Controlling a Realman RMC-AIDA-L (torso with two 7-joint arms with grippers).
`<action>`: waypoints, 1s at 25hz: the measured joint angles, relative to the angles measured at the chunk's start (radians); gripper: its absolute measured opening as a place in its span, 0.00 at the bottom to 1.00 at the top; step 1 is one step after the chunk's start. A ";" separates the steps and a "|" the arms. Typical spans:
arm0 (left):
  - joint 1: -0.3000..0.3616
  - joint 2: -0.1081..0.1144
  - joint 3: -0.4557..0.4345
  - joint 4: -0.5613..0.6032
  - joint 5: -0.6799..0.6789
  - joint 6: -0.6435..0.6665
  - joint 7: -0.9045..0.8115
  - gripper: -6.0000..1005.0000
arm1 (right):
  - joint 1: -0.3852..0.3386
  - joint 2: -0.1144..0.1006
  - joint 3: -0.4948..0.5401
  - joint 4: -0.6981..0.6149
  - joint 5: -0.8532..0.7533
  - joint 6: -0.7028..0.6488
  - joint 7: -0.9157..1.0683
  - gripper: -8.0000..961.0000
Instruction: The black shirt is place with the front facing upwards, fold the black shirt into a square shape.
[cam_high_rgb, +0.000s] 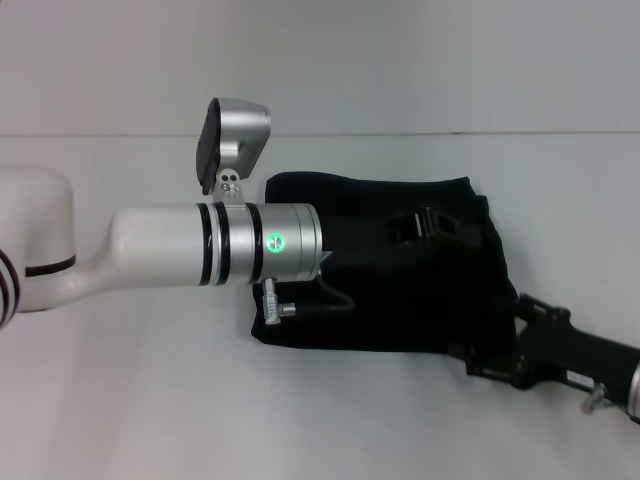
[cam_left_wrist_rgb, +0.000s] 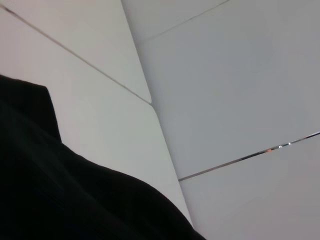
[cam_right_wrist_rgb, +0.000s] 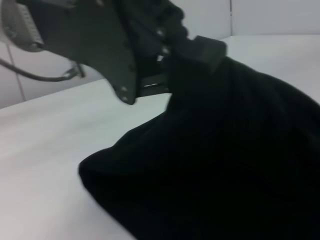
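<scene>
Shirt (cam_high_rgb: 400, 300) folded into a rough dark block at mid-table, both arms over it.

It lies on the white table (cam_high_rgb: 150, 400), already reduced to a compact, roughly square bundle with no lettering showing. The left arm reaches in from the left, its wrist over the shirt's left edge; the left gripper (cam_high_rgb: 430, 225) sits above the far part of the cloth, and its fingers are nearly closed. The right gripper (cam_high_rgb: 490, 355) comes in from the near right and meets the shirt's near-right corner; its fingers are wide open. In the right wrist view the shirt (cam_right_wrist_rgb: 225, 165) bulges up from the table beneath the left gripper (cam_right_wrist_rgb: 165, 60).
</scene>
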 joint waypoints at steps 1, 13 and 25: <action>0.002 0.001 0.002 0.003 0.000 0.001 -0.001 0.08 | 0.011 0.000 0.001 0.009 0.010 0.018 0.000 0.99; 0.005 0.000 0.003 0.020 -0.001 -0.002 0.010 0.09 | 0.185 0.005 0.003 0.067 0.169 0.313 -0.011 0.99; 0.002 -0.008 0.002 0.002 -0.002 -0.033 0.058 0.10 | 0.275 0.003 0.002 0.064 0.251 0.439 -0.012 0.99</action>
